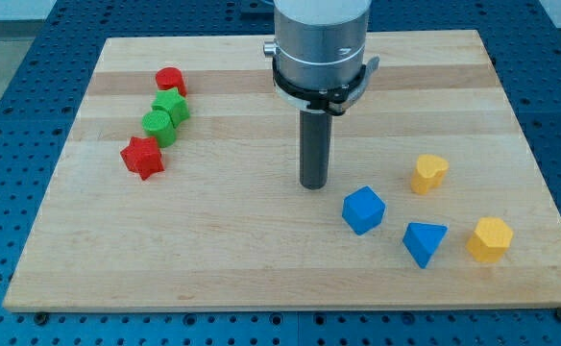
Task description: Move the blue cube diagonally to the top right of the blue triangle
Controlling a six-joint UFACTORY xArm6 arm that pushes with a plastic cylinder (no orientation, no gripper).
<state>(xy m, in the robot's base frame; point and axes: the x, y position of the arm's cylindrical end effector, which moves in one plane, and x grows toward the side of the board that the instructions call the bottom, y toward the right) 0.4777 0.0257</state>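
2 red blocks [170,81] [142,157] flank 2 green blocks [172,108] [158,126] at left; 2 yellow blocks [429,174] [490,238] sit at right.

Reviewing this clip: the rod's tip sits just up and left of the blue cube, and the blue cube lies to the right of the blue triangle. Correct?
Not quite. The camera view shows the blue cube to the upper left of the blue triangle, not its right. My tip does sit just up and left of the cube.
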